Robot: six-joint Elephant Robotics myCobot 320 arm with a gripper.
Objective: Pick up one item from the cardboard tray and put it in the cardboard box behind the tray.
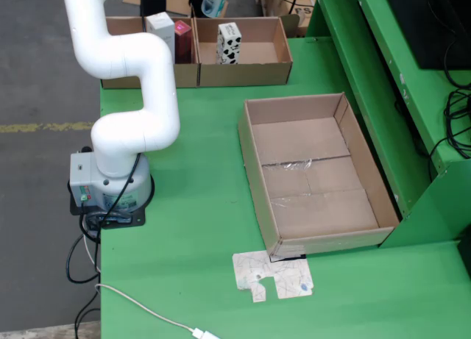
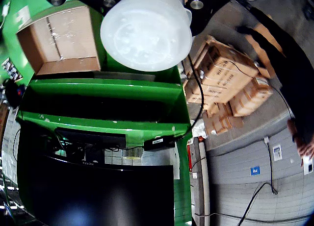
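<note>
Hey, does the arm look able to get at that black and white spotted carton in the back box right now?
Probably yes. The spotted carton stands upright in an open-topped box with nothing over it, and the arm rises right beside that row.

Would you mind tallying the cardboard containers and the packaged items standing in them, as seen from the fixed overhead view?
Large shallow cardboard tray: 1
Small cardboard boxes at the back, left box and right box: 2
Packaged items, white carton, red carton, black-spotted white carton: 3
Total: 6
</note>
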